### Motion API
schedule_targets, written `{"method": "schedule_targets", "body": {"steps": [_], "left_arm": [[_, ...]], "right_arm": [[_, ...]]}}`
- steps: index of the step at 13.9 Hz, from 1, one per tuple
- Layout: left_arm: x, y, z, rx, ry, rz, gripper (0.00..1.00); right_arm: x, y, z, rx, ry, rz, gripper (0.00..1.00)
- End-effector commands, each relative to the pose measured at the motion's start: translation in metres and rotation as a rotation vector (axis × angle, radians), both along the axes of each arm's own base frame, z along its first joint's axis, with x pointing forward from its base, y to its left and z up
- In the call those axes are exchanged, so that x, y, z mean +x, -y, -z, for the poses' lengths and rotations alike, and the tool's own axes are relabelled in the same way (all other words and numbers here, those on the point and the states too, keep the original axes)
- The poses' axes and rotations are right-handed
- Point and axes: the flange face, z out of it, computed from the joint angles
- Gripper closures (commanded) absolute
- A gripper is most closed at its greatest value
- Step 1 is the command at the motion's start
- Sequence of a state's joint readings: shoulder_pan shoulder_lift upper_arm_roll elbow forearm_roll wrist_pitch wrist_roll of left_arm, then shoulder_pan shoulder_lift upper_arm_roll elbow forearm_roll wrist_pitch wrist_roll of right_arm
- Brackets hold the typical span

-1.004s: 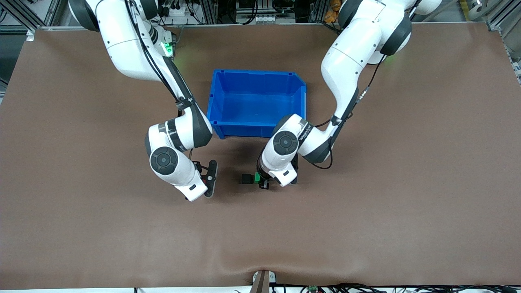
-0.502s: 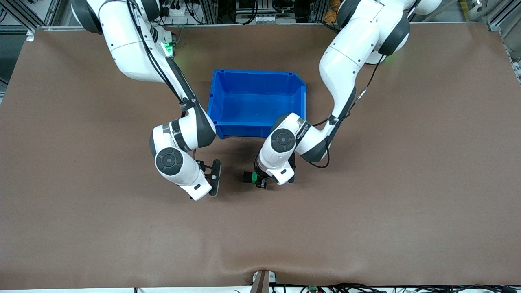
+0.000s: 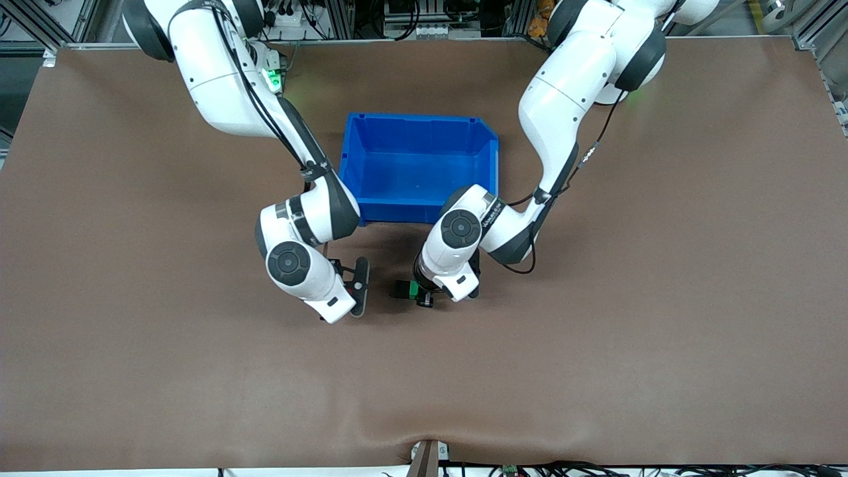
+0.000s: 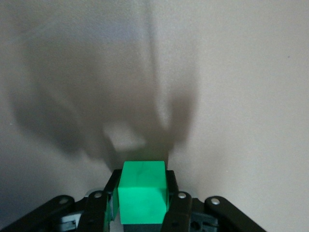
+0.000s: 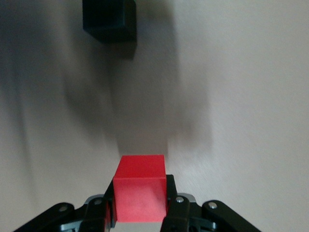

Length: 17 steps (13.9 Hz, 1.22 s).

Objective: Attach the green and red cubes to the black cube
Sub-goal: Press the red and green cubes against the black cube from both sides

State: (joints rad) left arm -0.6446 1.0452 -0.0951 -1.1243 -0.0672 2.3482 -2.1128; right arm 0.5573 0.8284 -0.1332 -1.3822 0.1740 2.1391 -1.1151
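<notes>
Low over the brown table (image 3: 596, 331), the left gripper (image 3: 420, 291) is clamped on the green cube (image 4: 143, 192), which touches the black cube (image 3: 402, 289) lying nearer the front camera than the blue bin (image 3: 417, 165). Toward the right arm's end, the right gripper (image 3: 348, 286) grips the red cube (image 5: 140, 187), well apart from the black cube.

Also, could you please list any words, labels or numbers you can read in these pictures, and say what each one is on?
Small dark print on the left arm's white wrist band: too small to read.
Green cube, red cube, black cube: no text.
Blue bin: no text visible.
Nothing else readable.
</notes>
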Motion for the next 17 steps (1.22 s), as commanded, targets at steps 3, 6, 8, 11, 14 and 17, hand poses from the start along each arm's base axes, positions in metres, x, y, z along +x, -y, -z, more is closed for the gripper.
{"method": "schedule_targets", "body": {"steps": [3,6,8,11,14,17], "left_arm": [[-0.011,0.005,-0.001,0.053,-0.073,-0.004,1.0],[-0.01,0.005,-0.002,0.053,-0.073,-0.006,1.0],[-0.01,0.004,-0.003,0.052,-0.074,-0.005,0.76],[-0.006,0.003,-0.015,0.048,-0.067,-0.006,0.0],[0.003,-0.011,-0.043,0.065,-0.085,-0.005,0.0],[0.022,-0.046,-0.076,0.094,-0.119,0.033,0.0]], "right_arm": [[-0.006,-0.025,0.009,0.001,-0.006,0.028,1.0],[-0.006,-0.029,0.006,0.006,0.005,0.039,1.0],[-0.009,-0.036,0.007,0.006,0.009,0.045,1.0],[-0.011,-0.036,0.008,0.005,0.007,0.041,1.0],[-0.014,-0.043,0.008,0.007,0.006,0.03,1.0],[-0.018,-0.057,0.016,0.018,0.036,0.022,1.0]]}}
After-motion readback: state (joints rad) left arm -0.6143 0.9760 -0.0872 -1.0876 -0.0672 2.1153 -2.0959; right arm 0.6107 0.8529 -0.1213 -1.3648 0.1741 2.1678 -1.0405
